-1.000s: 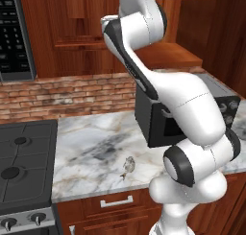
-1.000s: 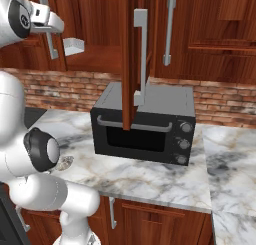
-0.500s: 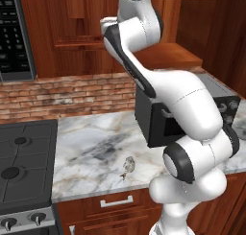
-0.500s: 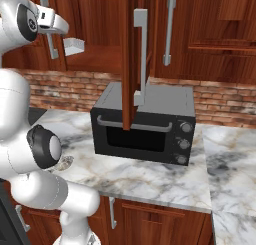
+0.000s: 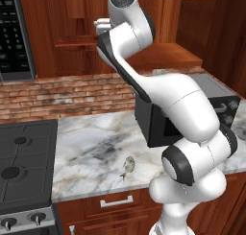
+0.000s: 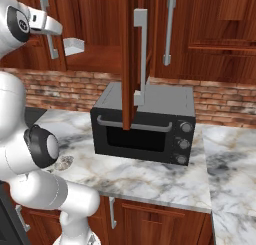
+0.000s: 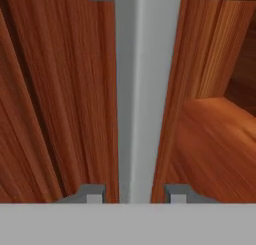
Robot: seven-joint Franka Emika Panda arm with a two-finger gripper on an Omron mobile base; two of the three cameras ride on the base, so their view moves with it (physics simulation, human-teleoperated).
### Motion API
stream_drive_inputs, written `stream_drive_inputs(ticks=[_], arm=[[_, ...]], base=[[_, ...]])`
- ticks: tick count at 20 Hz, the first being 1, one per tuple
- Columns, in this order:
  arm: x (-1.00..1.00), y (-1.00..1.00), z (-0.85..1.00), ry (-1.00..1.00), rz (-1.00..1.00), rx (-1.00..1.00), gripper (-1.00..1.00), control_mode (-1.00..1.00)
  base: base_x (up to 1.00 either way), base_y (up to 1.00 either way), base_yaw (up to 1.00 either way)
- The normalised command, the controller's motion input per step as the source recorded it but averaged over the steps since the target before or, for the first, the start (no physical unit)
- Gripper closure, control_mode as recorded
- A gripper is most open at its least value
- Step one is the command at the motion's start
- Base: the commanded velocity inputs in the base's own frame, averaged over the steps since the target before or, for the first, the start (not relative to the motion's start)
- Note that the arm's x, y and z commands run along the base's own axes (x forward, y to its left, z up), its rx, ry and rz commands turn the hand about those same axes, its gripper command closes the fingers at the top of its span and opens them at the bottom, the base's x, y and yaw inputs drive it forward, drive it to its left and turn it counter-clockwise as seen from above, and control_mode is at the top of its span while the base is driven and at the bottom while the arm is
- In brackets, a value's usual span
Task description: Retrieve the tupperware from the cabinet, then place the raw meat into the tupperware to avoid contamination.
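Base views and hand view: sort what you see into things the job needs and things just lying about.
Job:
tupperware on the cabinet shelf
raw meat on the counter
cabinet door handle, between the fingertips of the gripper

Lying about:
toaster oven
stove
microwave

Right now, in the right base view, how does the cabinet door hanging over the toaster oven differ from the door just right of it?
The swung-out door stands open and shows its narrow edge, while the right-hand door lies flat and looks shut. The swung-out door's handle shows from the side, while the right-hand door's handle faces front. The swung-out door overlaps the toaster oven in the picture, but the right-hand door does not. Both are reddish-brown wood with long vertical silver bars.
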Motion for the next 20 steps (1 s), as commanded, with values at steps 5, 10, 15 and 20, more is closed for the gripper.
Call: stream_drive_inputs(ticks=[5, 10, 15, 20], arm=[[0.04, 0.02, -0.20, 0.04, -0.01, 0.02, 1.00, -1.00], [-0.07, 0.15, -0.22, 0.07, -0.09, 0.03, 1.00, -1.00], [-0.55, 0.37, -0.12, 0.05, -0.13, 0.00, 1.00, -1.00], [-0.72, 0.44, -0.10, 0.06, -0.01, 0.00, 1.00, -1.00]], base=[[0.00, 0.00, 0.00], [0.00, 0.00, 0.00], [0.00, 0.00, 0.00], [0.00, 0.00, 0.00]])
